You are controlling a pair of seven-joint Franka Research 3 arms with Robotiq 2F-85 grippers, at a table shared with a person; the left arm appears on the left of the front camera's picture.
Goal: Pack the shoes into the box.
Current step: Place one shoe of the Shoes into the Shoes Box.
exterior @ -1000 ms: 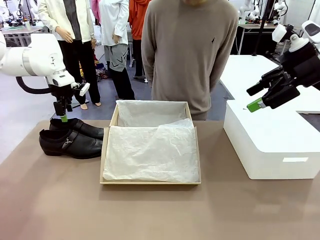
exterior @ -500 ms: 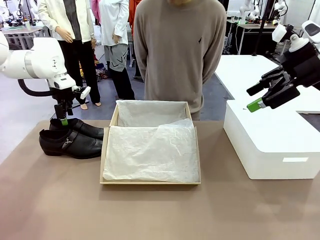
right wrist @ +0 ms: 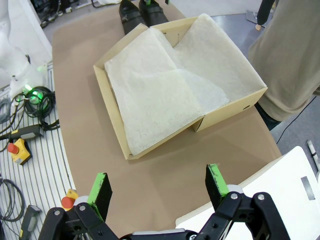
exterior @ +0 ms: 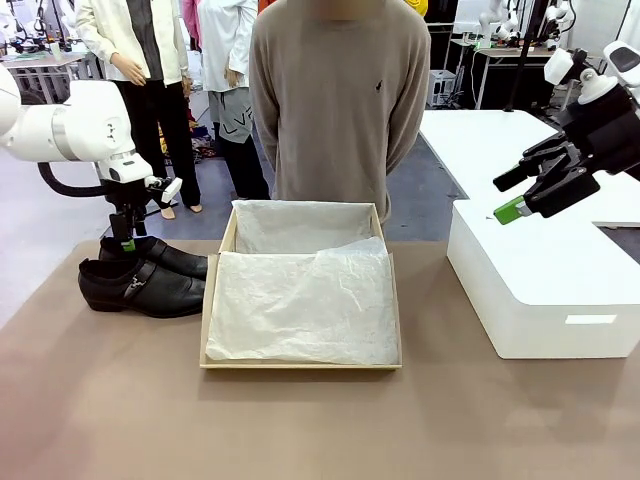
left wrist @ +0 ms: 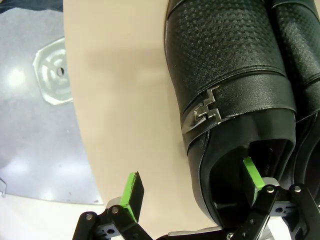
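Two glossy black shoes (exterior: 145, 275) lie side by side at the table's left, toes toward the box. In the left wrist view the nearer shoe (left wrist: 225, 75) shows its metal buckle, with the other shoe (left wrist: 300, 45) beside it. My left gripper (exterior: 127, 240) (left wrist: 192, 181) is open and straddles that shoe's heel wall: one green pad (left wrist: 251, 172) is in the shoe's opening, the other hangs over the table. The tan box (exterior: 205, 320) (right wrist: 112, 115) lies open in the middle, lined with white tissue. My right gripper (exterior: 512, 197) (right wrist: 157, 185) hangs open and empty, high at the right.
A large white rounded box (exterior: 540, 280) (right wrist: 280, 200) stands on the table's right side under my right gripper. A person (exterior: 340, 100) in a beige sweater stands at the far edge behind the box. The table's left edge runs close to the shoes.
My left gripper has come down a little onto the far shoe's heel. The person has stepped slightly to the left. My right arm has not moved.
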